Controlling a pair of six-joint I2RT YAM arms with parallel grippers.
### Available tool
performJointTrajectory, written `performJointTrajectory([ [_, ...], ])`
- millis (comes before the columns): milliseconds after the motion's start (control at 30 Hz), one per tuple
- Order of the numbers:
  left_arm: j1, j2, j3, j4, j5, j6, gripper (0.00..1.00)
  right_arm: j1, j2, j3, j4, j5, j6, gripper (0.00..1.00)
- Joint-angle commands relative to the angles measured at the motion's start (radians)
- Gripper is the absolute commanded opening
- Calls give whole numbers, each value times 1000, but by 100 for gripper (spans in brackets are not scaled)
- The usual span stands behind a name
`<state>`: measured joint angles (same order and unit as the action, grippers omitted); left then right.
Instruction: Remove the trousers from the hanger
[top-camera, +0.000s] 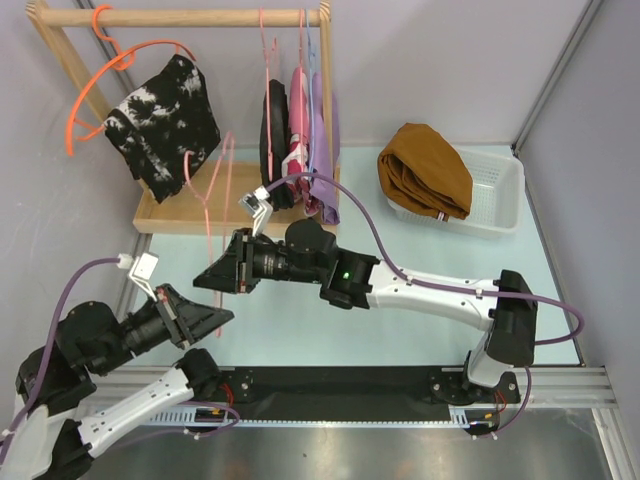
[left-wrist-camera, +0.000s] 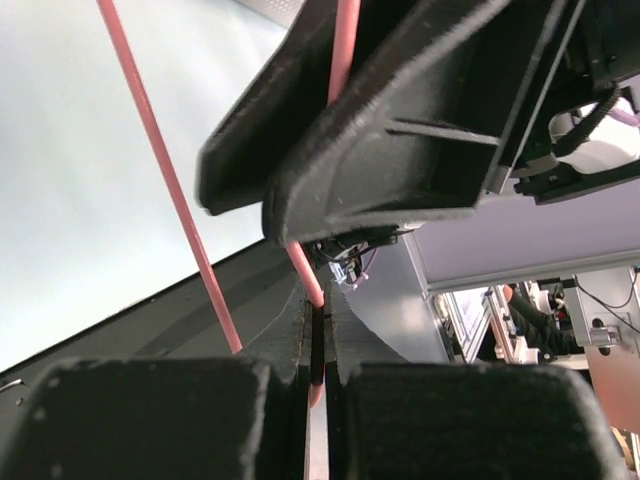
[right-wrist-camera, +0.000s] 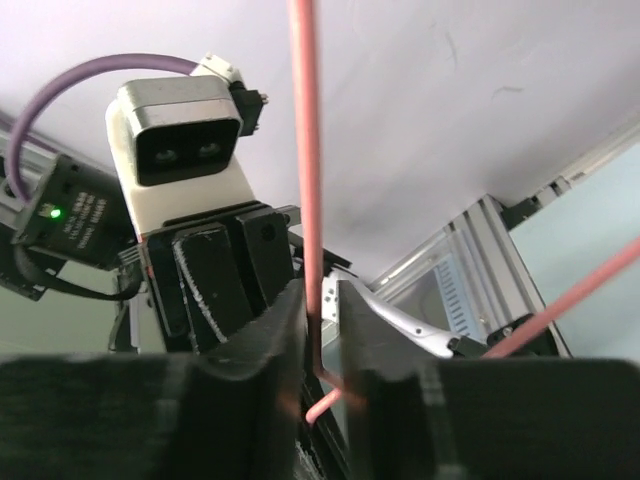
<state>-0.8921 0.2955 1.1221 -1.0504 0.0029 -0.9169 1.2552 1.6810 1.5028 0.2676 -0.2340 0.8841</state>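
Care with thin wire seems the need now: the pink wire hanger (left-wrist-camera: 167, 170), apparently bare, is held between both arms, so they should move together, or one should let go first, lest it twist or slip. Left hand (left-wrist-camera: 316, 320) is closed to a slit on the wire; right hand (right-wrist-camera: 320, 320) is opening around it. Rust-brown trousers (top-camera: 425, 170) lie heaped in the white basket (top-camera: 500, 205), well apart
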Motion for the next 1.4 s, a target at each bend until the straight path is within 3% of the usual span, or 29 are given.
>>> performJointTrajectory([
  [0,-5,68,10,32,-27,-13,0,-8,-72,7,-57,27,-46,31],
  [200,-5,131,63,59,-57,33,0,-17,-174,-3,-197,125,-137,62],
  [267,-5,168,82,58,-60,47,0,-16,-236,-16,-243,174,-169,84],
  [300,-5,177,96,55,-64,55,0,-16,-262,-35,-255,186,-180,86],
  [333,-5,191,102,56,-69,59,0,-13,-286,-44,-295,217,-191,100],
  [733,-2,362,195,115,-109,136,0,76,-796,-258,-602,616,-248,100],
  [833,42,433,246,141,-77,164,0,105,-895,-288,-674,671,-226,100],
  [967,296,499,233,257,195,178,0,124,-968,-315,-761,705,-205,100],
  [1233,472,652,257,420,388,187,0,127,-1021,-294,-895,737,-221,100],
  [1367,625,720,300,490,527,182,0,125,-1053,-282,-935,739,-229,100],
])
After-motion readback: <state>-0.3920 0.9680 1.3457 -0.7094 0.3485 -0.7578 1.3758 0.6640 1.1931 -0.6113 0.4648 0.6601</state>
